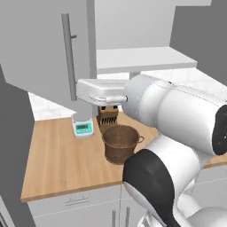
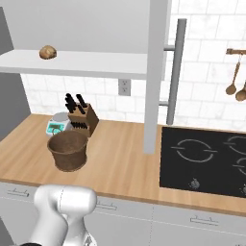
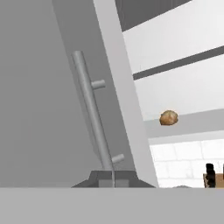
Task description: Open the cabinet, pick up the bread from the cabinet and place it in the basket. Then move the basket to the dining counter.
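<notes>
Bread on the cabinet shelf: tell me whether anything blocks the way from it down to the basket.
Nothing visible does. The bread lies alone on the open cabinet shelf, the doors swung aside, and the basket stands open-topped on the worktop below, beside the knife block and scale.

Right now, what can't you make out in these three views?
- Pincer fingertips: hand view, cut off at the bottom; contact with the cabinet handle unclear.
- Basket inside: too shallow an angle in the right base view.
- Scale: left base view, upper part hidden by the cabinet door.
- Bread: too small for detail.
</notes>
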Controlling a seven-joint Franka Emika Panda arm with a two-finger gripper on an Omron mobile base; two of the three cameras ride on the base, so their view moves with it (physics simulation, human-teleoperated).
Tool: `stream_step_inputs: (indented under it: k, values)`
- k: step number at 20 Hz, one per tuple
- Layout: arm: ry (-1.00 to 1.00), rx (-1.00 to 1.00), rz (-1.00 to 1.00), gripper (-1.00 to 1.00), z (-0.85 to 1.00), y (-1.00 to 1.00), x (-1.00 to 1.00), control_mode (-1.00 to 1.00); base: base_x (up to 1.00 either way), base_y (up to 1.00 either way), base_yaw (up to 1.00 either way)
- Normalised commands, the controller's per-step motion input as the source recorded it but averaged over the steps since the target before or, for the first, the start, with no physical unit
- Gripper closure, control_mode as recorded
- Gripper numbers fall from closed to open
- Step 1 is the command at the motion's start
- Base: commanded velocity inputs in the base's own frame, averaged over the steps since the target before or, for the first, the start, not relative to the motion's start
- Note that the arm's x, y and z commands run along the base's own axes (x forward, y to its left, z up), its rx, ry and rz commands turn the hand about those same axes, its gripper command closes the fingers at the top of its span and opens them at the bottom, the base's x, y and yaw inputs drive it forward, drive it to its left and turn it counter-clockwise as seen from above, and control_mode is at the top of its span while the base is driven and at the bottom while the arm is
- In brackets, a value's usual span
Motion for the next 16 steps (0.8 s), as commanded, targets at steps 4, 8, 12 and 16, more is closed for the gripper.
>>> stream_step_inputs:
  k: [4,8,12,16]
  values:
    - [0.02,0.41,-0.10,1.00,0.23,-1.00,-0.93,-1.00,0.00,0.00,0.00]
    - [0.20,0.71,-0.13,1.00,0.15,-0.91,-0.31,-1.00,0.00,0.00,0.00]
    - [0.31,0.73,0.02,1.00,0.05,-0.54,0.02,-1.00,0.00,0.00,0.00]
    - [0.37,0.62,0.43,1.00,-0.02,-0.04,0.81,-1.00,0.00,0.00,0.00]
